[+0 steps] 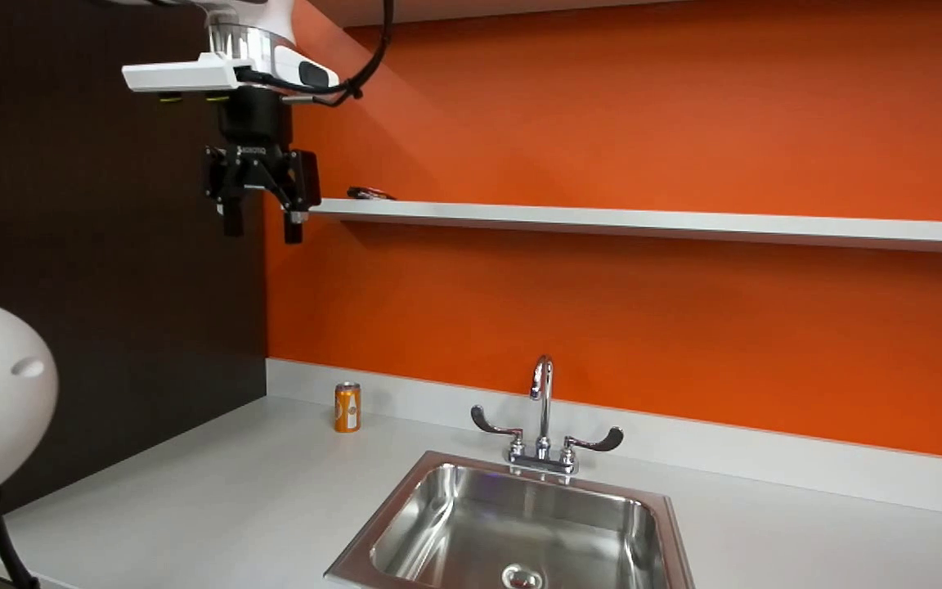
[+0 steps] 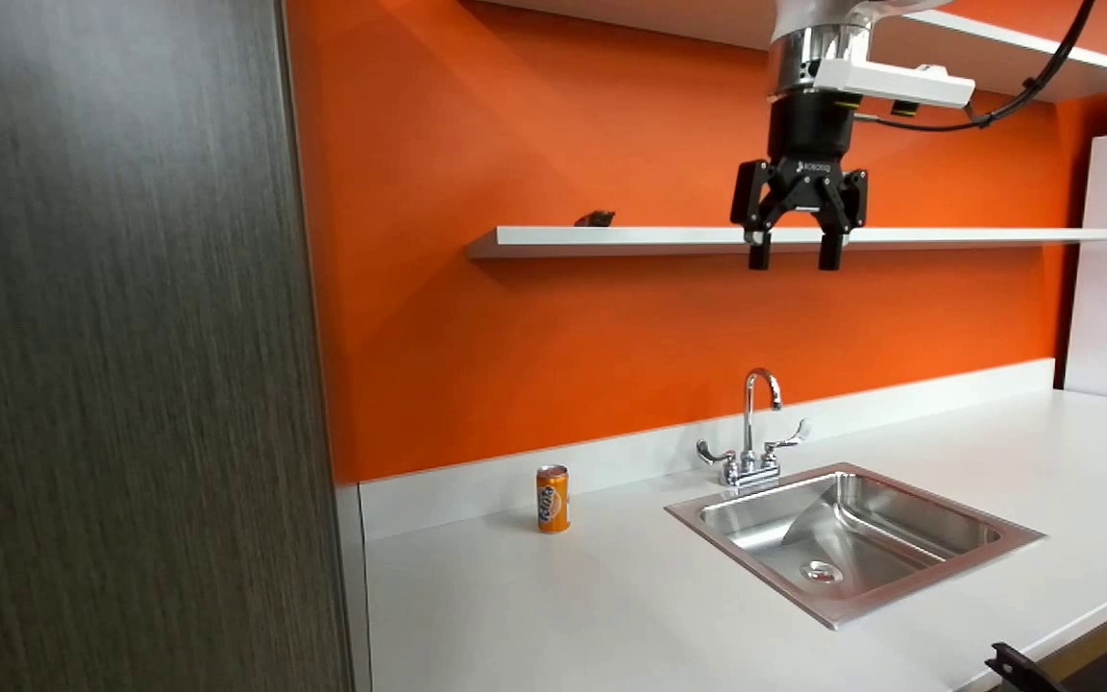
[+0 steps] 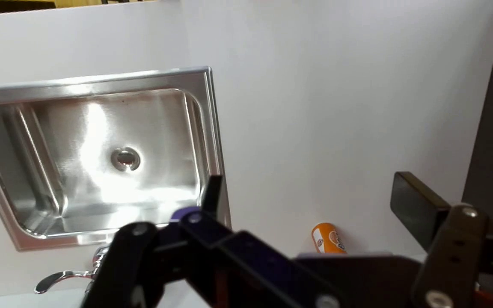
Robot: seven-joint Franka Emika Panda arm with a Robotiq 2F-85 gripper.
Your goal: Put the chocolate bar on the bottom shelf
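The black, two-pronged end effector hangs with its jaws parted; the small, dark reddish-brown chocolate bar lies on the long, thin grey-white bottom shelf.

The chocolate bar lies on the shelf.

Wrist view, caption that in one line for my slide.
Wrist view: open, empty gripper above a pale counter, steel sink at frame left, orange can partly hidden.
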